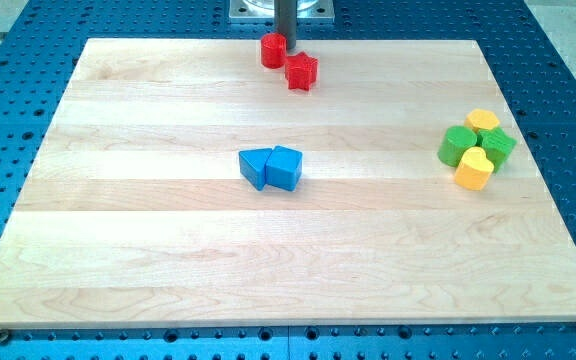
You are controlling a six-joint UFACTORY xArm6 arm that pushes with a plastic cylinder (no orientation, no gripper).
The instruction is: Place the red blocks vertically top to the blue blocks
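Two red blocks lie near the view's top middle: a red cylinder (272, 50) and a red star-shaped block (301, 72) just to its lower right. My tip (286, 50) stands right beside the cylinder's right side, just above the star block. Two blue blocks sit together at the board's middle: a blue triangular block (255, 166) on the left touching a blue cube-like block (285, 167) on the right. The red blocks are well above the blue ones in the view.
A cluster at the view's right holds a yellow block (483, 121), two green blocks (458, 146) (498, 146) and a yellow heart-shaped block (474, 169). The wooden board (168, 250) lies on a blue perforated table.
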